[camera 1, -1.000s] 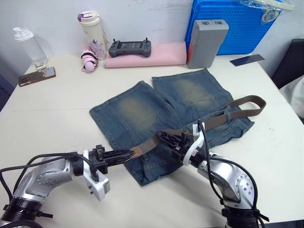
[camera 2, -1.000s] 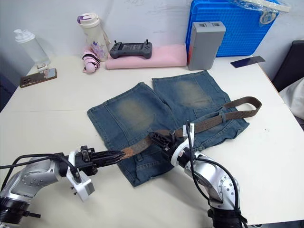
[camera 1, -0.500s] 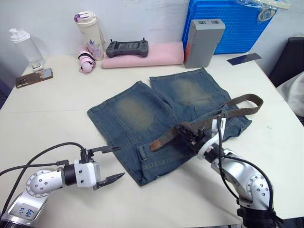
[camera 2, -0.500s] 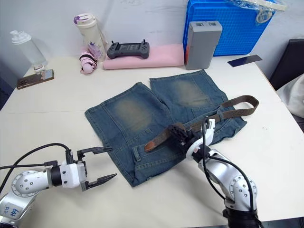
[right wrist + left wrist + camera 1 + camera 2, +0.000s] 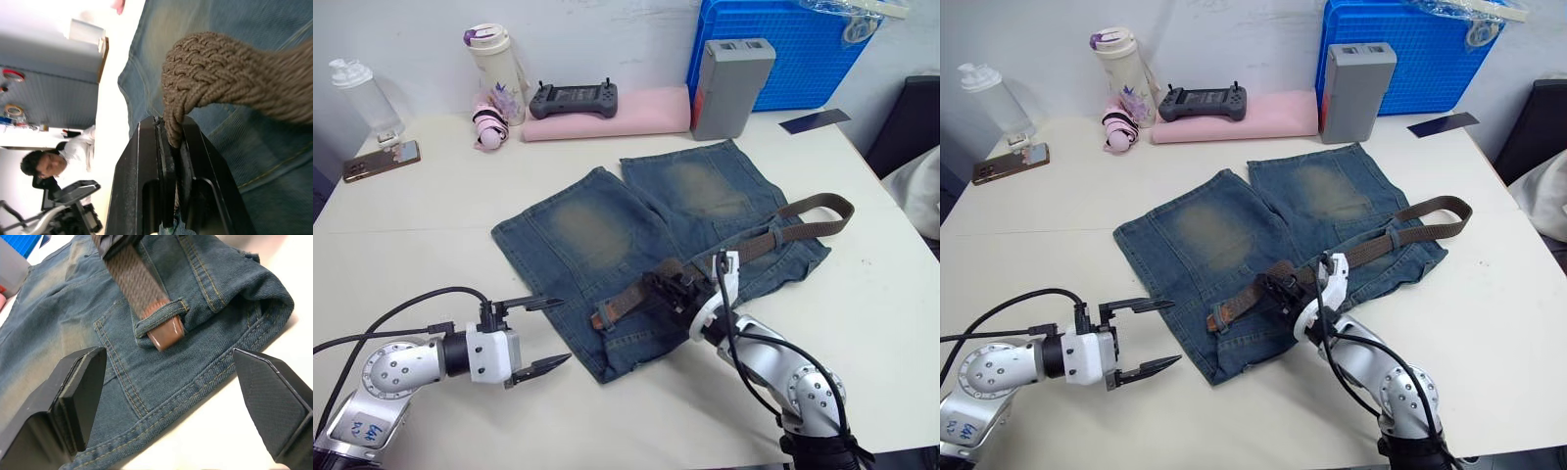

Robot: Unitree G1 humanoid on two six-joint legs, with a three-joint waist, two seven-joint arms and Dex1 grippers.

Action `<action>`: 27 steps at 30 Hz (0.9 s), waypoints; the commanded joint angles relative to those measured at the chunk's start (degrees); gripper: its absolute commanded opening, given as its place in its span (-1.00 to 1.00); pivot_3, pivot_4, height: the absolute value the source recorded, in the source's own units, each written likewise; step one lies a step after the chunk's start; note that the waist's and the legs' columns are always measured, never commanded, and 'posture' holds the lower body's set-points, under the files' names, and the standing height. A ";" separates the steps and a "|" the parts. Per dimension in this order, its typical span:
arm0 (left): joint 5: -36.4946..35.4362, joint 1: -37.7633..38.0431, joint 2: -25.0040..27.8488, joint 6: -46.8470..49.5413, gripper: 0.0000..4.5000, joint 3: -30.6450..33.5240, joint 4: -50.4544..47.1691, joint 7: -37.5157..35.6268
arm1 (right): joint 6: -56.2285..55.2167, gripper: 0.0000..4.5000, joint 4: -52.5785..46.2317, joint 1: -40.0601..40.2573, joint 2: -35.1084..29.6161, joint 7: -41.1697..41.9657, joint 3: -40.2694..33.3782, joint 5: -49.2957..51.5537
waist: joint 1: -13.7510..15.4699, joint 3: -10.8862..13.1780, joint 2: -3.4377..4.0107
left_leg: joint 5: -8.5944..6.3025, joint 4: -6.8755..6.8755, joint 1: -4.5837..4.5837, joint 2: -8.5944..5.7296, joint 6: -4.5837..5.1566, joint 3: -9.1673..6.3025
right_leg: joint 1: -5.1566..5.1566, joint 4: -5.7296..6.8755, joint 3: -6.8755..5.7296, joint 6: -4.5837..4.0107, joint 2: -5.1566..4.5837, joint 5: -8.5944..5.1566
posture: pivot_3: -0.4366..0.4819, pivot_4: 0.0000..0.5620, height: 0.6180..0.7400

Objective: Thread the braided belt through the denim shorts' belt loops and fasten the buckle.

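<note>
Lying flat on the white worktop (image 5: 431,211), the denim shorts (image 5: 636,235) have their waistband toward the robot. The braided belt (image 5: 773,235) runs across the waist from a loop at the shorts' 3 o'clock side down to its tan tip (image 5: 600,319) near the 7 o'clock corner. The right gripper (image 5: 668,290) clamps the belt mid-strap; the right wrist view shows the woven strap (image 5: 234,81) pinched tight between the black fingers, and a person in the far background. The left gripper (image 5: 536,333) hangs wide apart, empty, at the shorts' 7 o'clock corner. Its wrist view shows up close what the head views show small: the tip (image 5: 166,335) pokes out from under a belt loop (image 5: 164,316).
</note>
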 commanded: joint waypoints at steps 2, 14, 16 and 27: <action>6.12 -2.07 0.24 -8.76 0.97 1.09 2.68 -0.07 | 2.24 -1.00 2.82 -1.67 2.47 0.80 3.63 -3.41 | 0.00 0.00 0.00 | 0.01 0.01 0.00 0.00 -0.02 0.01 | 0.00 0.01 0.00 -0.01 0.00 0.00 | -0.05 -0.47 -0.29; 22.57 -11.67 -2.69 -28.82 0.97 -4.17 15.56 5.66 | 6.45 -1.00 6.15 -2.88 4.22 1.16 3.31 -5.07 | -0.14 -0.10 -0.13 | 0.01 0.02 0.04 0.04 -0.05 0.05 | -0.01 0.10 0.01 -0.01 0.03 0.00 | -0.05 -0.47 -0.29; 24.96 -13.18 -3.50 -30.70 0.97 -5.09 17.08 7.32 | 6.91 -1.00 6.20 -2.71 4.47 0.82 3.21 -5.31 | -0.09 -0.12 -0.16 | 0.01 0.02 0.05 0.03 -0.05 0.04 | -0.03 0.17 0.01 -0.01 0.02 0.00 | -0.05 -0.47 -0.29; 27.80 -15.01 -3.05 -31.27 0.97 -6.74 17.86 11.96 | 9.88 -1.00 8.40 -1.49 4.20 0.83 4.00 -9.09 | -0.07 -0.39 -0.21 | 0.01 0.03 0.08 0.02 -0.05 0.05 | -0.04 0.25 0.01 -0.01 0.02 0.00 | -0.05 -0.47 -0.29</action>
